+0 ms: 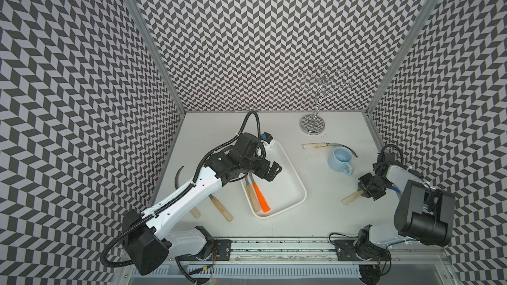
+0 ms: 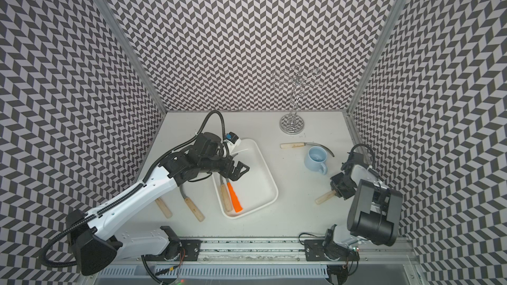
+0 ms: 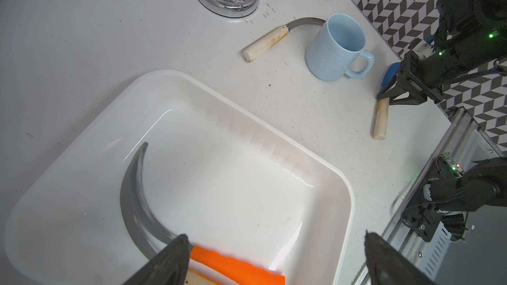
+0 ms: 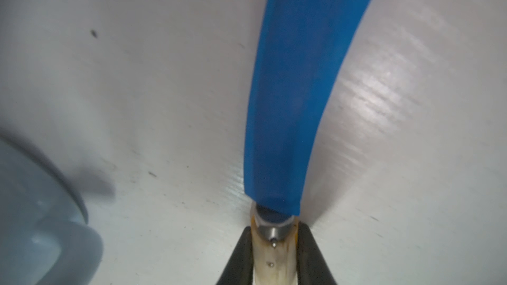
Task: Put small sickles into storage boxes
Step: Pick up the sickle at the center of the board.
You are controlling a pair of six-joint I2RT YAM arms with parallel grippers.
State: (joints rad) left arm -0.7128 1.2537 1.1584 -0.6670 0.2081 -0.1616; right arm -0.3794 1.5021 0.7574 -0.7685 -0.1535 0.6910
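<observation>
Blue mug crowds the blade of 1 sickle; tray floor beside 2 sickles lies free

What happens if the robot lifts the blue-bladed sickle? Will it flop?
Probably not: the blue-bladed sickle looks rigid, its blade holding a smooth curve. The right gripper clasps the pale handle near the blade, so the free end may sag. That round handle might roll if dropped.
</observation>
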